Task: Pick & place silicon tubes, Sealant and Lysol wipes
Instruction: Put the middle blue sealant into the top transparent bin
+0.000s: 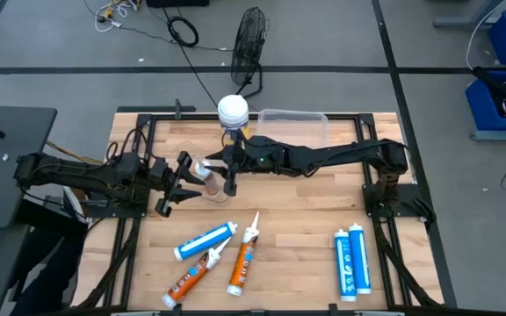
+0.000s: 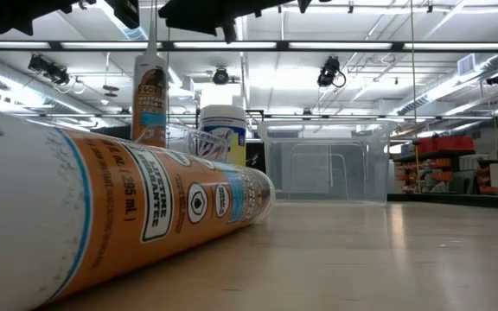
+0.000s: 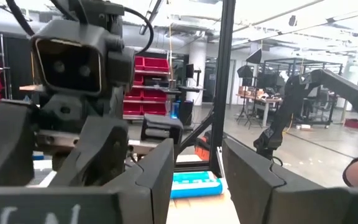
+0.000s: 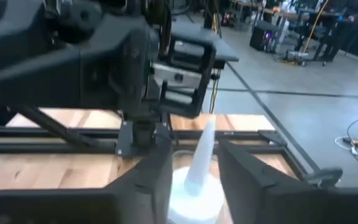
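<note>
**Right gripper on an upright cartridge at mid-bench, left gripper facing it**

The right arm reaches across the bench (image 1: 297,211) from the right. The right gripper (image 4: 194,149) sits near the bench's middle with its fingers (image 4: 157,177) opening around the white nozzle of an upright orange sealant cartridge (image 2: 150,95). The base of this cartridge is hidden in the low view.

The left gripper (image 1: 176,180) lies just beside it on the left, pointing at the right gripper. Its fingers (image 3: 154,174) stand apart with nothing between them.

The Lysol wipes (image 1: 233,111) stand upright at the far edge of the bench, just behind the right gripper and next to a clear plastic bin (image 1: 297,123).

Toward the near edge lie a blue cartridge (image 1: 205,241) and two orange cartridges (image 1: 191,274) close together. A pair of blue cartridges (image 1: 352,262) lies side by side, well apart to the right.
</note>
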